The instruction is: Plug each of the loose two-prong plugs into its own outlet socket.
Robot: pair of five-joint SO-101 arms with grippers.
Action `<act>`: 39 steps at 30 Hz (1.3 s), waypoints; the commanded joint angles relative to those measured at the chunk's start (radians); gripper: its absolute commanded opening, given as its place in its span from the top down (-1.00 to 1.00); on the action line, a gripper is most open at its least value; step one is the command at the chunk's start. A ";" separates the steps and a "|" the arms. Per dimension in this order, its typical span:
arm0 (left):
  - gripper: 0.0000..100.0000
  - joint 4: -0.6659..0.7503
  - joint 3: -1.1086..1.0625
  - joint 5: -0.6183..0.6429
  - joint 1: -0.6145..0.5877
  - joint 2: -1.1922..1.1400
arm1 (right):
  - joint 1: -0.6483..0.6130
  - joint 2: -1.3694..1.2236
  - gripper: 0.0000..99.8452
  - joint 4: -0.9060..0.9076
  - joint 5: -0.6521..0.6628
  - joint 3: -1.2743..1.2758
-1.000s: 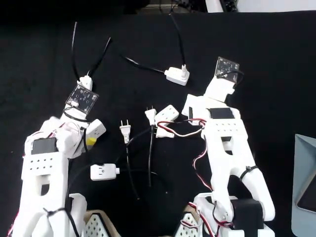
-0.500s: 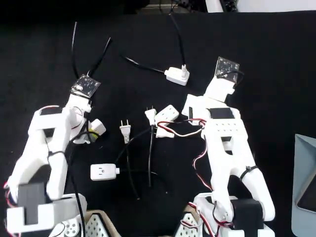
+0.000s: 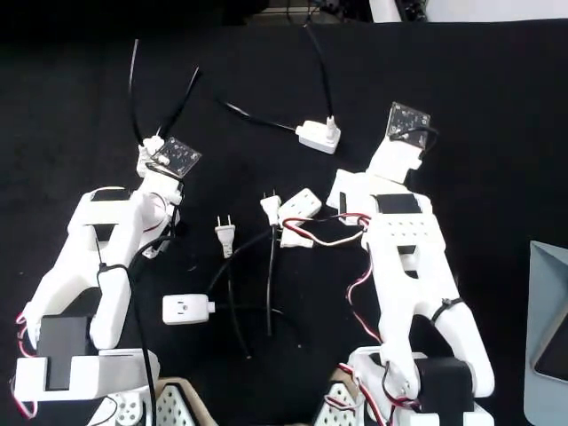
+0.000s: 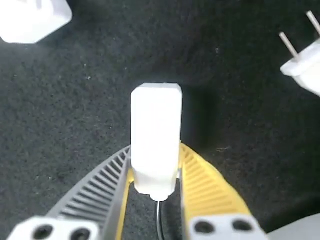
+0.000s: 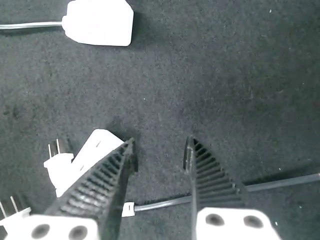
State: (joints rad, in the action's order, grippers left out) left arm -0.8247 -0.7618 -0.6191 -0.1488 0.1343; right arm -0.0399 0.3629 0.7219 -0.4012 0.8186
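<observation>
**Left arm swings round to its socket block, nothing plugged into it yet**

Closest to me, my left gripper (image 4: 155, 151) pinches a white socket block (image 4: 156, 125) by its cable end. The grey finger is on one side and the yellow finger on the other, and the block stands up out of them, over the black mat (image 4: 75, 100). A second ago this block showed beside my left arm (image 3: 106, 257) in the high view. Since then the arm has reached down and turned, the wrist has shifted towards the middle of the table, and the block now sits tucked under it. My grip on it has just closed.

I judge this a grasp. A two-prong plug (image 4: 301, 67) now lies just off to one side of the block, prongs bare. Another white block (image 4: 30, 20) lies on the other side.

Further over, my right arm (image 3: 404, 257) has not stirred. The right gripper (image 5: 160, 141) hangs with its fingers spread and holds nothing. A socket (image 5: 97, 145) and a plug (image 5: 57, 167) lie beside one finger.

Farthest off, a white cabled piece (image 3: 318, 136) looks already joined.

So the loose plugs near the centre are all still to be done. The block and a plug's prongs need to be lined up next.
</observation>
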 commanded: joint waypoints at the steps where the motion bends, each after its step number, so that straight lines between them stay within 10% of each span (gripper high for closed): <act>1: 0.94 0.011 0.045 0.000 -0.004 0.018 | -0.012 0.031 0.69 -0.014 -0.006 -0.002; 19: 0.94 0.130 -0.355 -0.342 -0.053 0.730 | -0.012 0.031 0.69 -0.014 -0.006 -0.002; 39: 0.94 0.207 -0.661 -0.574 -0.122 1.016 | -0.012 0.031 0.69 -0.014 -0.006 -0.002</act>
State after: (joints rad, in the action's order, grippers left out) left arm -0.6329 -1.3372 -1.1792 -0.3084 1.1147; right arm -0.0399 0.3629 0.7219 -0.4012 0.8186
